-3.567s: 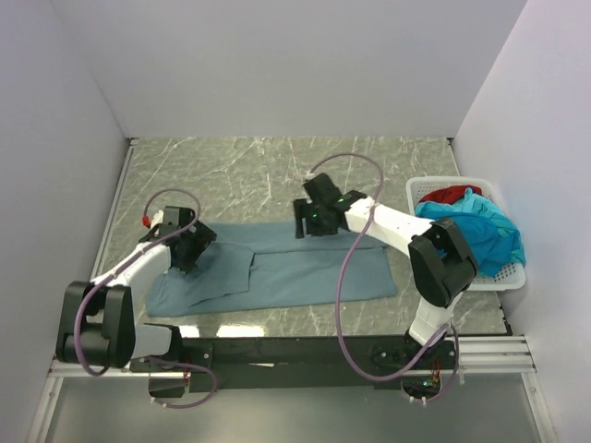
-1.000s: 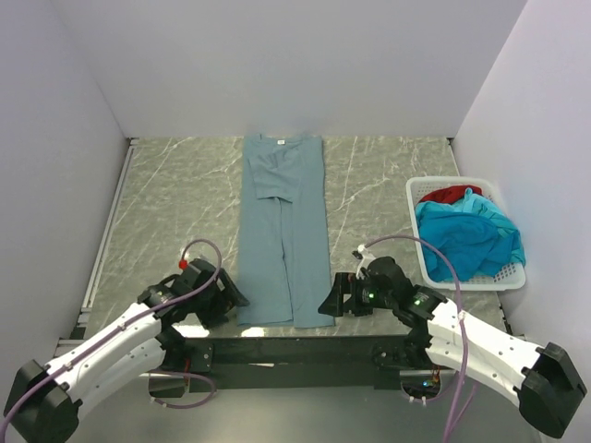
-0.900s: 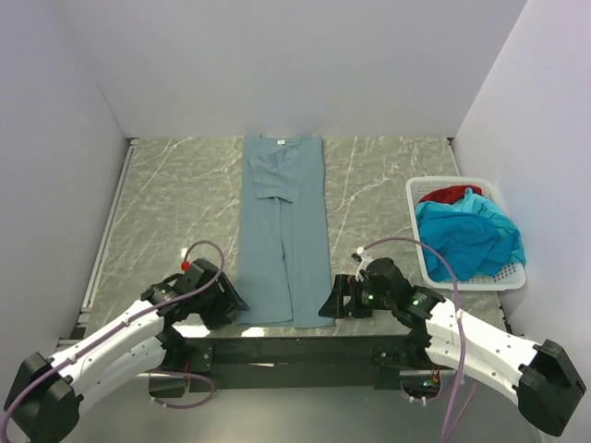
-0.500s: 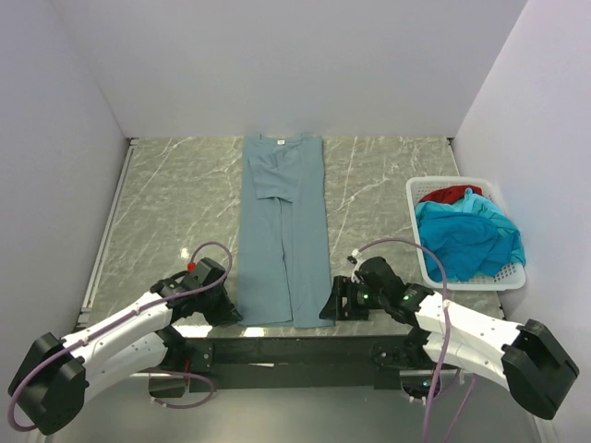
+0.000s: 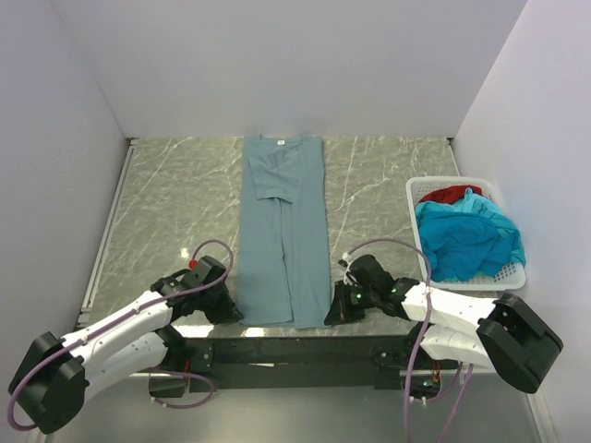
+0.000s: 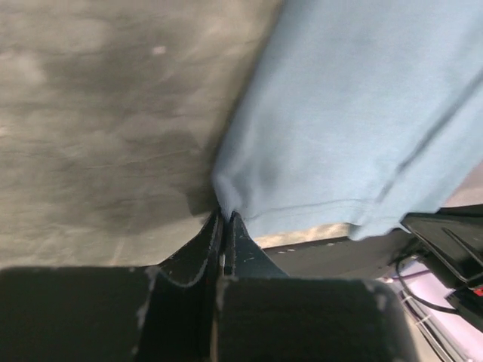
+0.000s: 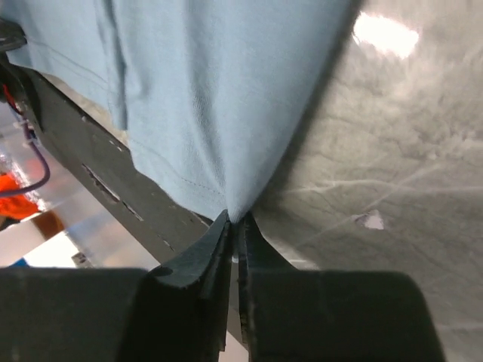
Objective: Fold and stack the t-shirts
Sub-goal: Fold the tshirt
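as both arms lie low, left pincer (image 6: 224, 215) and right pincer (image 7: 234, 219) grip corners of the grey-blue t-shirt (image 5: 282, 231).

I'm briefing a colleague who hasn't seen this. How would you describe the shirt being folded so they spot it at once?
Look down the middle of the marble table: the grey-blue t-shirt lies as a long narrow strip, its near corners pinched by the left gripper and right gripper. Unlike the turquoise t-shirt and red t-shirt bunched in the white basket, it lies flat.
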Tool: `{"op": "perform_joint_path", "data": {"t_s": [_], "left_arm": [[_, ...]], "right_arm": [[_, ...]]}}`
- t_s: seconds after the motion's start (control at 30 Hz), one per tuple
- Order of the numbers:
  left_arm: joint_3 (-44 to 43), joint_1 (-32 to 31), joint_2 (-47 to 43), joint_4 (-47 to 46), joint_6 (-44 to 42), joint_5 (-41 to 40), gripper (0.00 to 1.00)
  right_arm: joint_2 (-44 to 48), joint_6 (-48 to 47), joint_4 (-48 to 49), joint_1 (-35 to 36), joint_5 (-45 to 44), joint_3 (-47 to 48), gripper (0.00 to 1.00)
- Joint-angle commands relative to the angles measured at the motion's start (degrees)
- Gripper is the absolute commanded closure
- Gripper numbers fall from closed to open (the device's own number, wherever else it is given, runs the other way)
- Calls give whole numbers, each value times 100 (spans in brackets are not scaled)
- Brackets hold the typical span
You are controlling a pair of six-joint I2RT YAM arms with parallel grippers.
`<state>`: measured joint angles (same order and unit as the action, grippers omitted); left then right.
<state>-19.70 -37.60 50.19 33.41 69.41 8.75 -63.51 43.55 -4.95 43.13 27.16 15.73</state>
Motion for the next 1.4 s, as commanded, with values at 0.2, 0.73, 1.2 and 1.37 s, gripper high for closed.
{"op": "perform_joint_path", "data": {"t_s": [0.2,0.73,1.2,1.37], "left_arm": [[-1008,-28,410,-1196,-356,-163,99],[-2898,1061,2169,-1828,-1210,-647,99],[-4243,1941,3593,-1846,-2133,-225,99],[-4568,2011,4102,-1847,-2238,-172,99]], "right_arm": [[-118,-760,-709,-147,-922,1722,96],[-1339,-594,-472,-1158,-1740,3595,98],[-2737,-954,-682,-1791,-1468,4913,97],[-3290,-1042,-840,-1896,-1257,5396,98]]}}
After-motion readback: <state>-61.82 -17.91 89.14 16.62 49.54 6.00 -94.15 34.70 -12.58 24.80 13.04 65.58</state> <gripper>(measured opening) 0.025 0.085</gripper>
